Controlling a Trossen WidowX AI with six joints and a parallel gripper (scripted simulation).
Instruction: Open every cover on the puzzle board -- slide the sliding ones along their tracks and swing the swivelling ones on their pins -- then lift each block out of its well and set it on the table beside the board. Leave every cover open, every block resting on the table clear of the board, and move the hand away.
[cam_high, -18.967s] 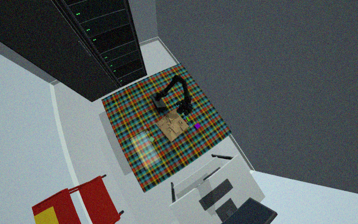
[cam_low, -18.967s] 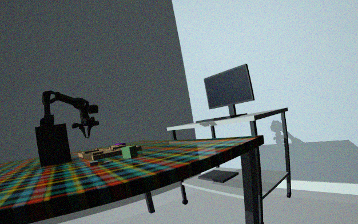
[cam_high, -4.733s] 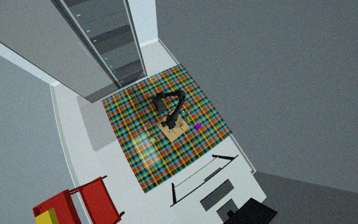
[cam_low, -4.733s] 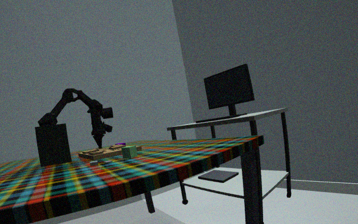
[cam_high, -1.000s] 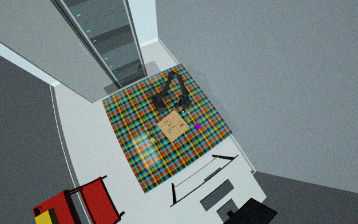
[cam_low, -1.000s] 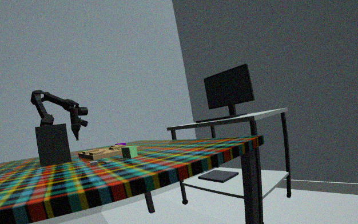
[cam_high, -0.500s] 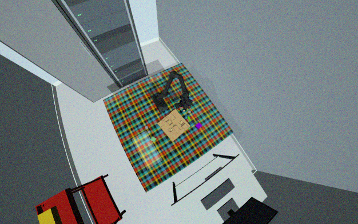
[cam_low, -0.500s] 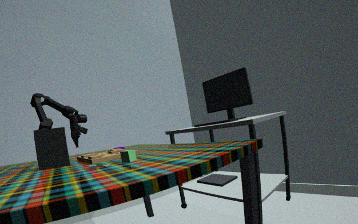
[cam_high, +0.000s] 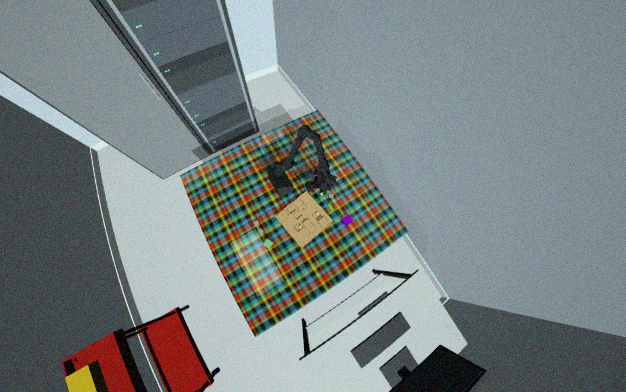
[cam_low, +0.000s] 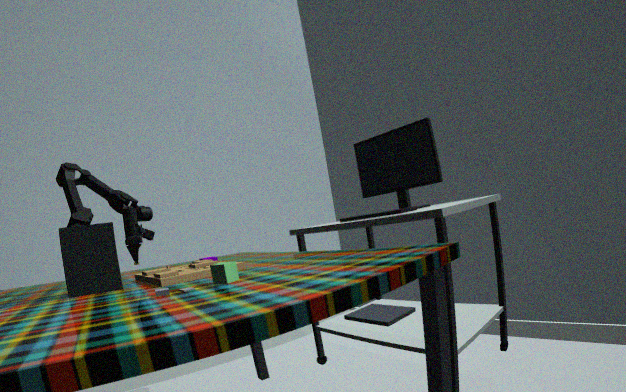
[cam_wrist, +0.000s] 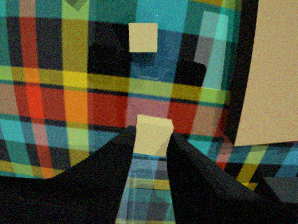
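Note:
The tan puzzle board (cam_high: 302, 241) (cam_wrist: 275, 75) lies on the table; it also shows in the exterior view (cam_low: 150, 280). Dark slots and small parts show on it, too small to tell each cover's state. My gripper (cam_high: 318, 189) (cam_low: 136, 262) (cam_wrist: 152, 136) points down beside the board's arm-side corner, shut on a small cream block (cam_wrist: 153, 141). The block appears to be held above the tablecloth, clear of the board. Another cream block (cam_wrist: 143, 37) lies on the cloth ahead of the fingers, beside the board. A grey block (cam_high: 330, 196) lies near that corner.
A bright green piece (cam_high: 330, 207) and a purple block (cam_high: 347, 220) lie on one side of the board. A light green block (cam_high: 268, 244) (cam_low: 226, 273) and small grey pieces (cam_high: 256, 224) (cam_low: 162, 291) lie on the other side.

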